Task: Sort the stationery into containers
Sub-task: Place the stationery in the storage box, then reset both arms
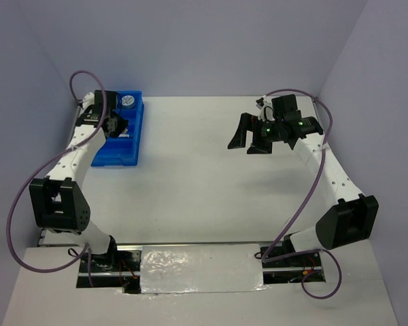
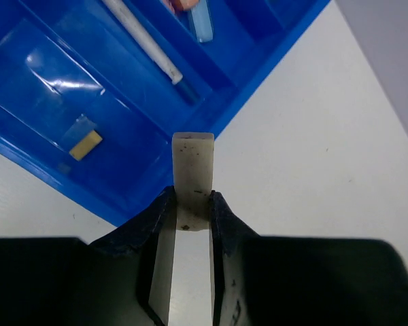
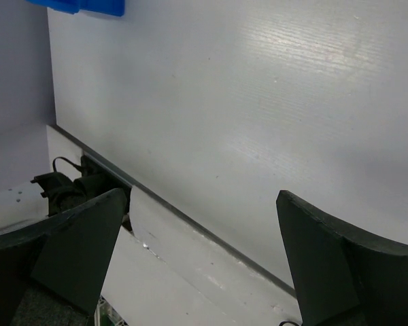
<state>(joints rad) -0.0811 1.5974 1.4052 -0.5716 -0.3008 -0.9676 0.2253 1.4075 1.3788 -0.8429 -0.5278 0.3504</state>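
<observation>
Beige eraser [image 2: 192,166] | clamped in left fingers [image 2: 226,219] | over blue tray [image 2: 143,170] corner

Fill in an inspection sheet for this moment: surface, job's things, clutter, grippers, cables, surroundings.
Surface: white table; a shiny strip lies between the arm bases at the near edge.
Job's things: blue tray at the far left. In it are a tape roll, white pen, light-blue stick and small tan eraser. A pale eraser is held over the tray's edge.
Clutter: nothing seen.
Grippers: left gripper, fingers shut on the pale eraser; right gripper open, empty, above the table.
Cables: left purple cable and right purple cable hang in loose loops.
Surroundings: plain lavender walls.
</observation>
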